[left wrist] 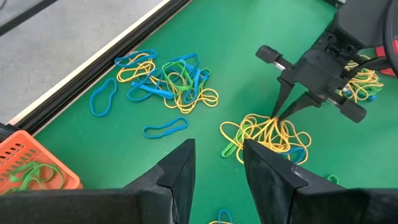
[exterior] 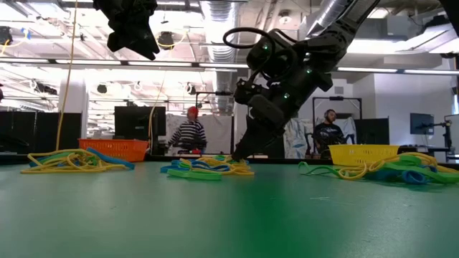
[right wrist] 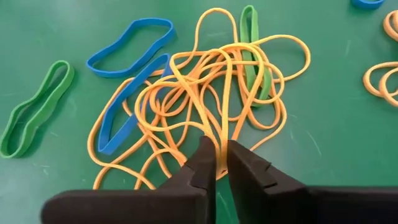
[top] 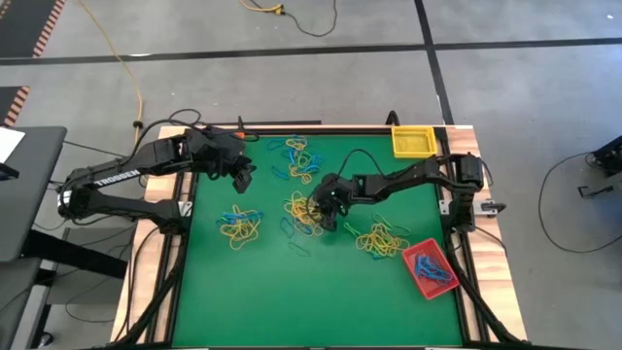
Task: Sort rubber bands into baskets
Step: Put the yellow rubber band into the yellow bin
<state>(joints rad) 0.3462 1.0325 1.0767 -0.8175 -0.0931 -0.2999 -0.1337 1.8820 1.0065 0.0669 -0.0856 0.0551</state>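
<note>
Right gripper [right wrist: 216, 163] is down on the mat at the middle pile of rubber bands [right wrist: 205, 99]. Fingers nearly closed, tips touching the mat, with yellow strands running into the narrow gap between them. I read that as a pinch on the yellow bands just closing; no lift yet, so I can't confirm the grip is secure. The pile is tangled, mostly yellow loops with a couple of blue and green ones lying under and beside them (risk: a lift drags the wrong colours along).

Left gripper [left wrist: 216, 163] hangs above the mat on its own side, fingers partly apart, nothing between them. Looks parked there to stay out of the right arm's way.

Other bands are scattered in clumps: one mixed cluster near the far edge, one near the left arm, one close to the red basket.

Baskets:
- yellow basket [top: 412, 141], far right corner of the table; can't tell what is in it from above.
- red basket [top: 429, 268], near right edge, holds blue bands.
- orange basket [left wrist: 28, 165], on the left arm's side, holds green bands.

Judging by that, yellow bands go to the yellow basket.
</note>
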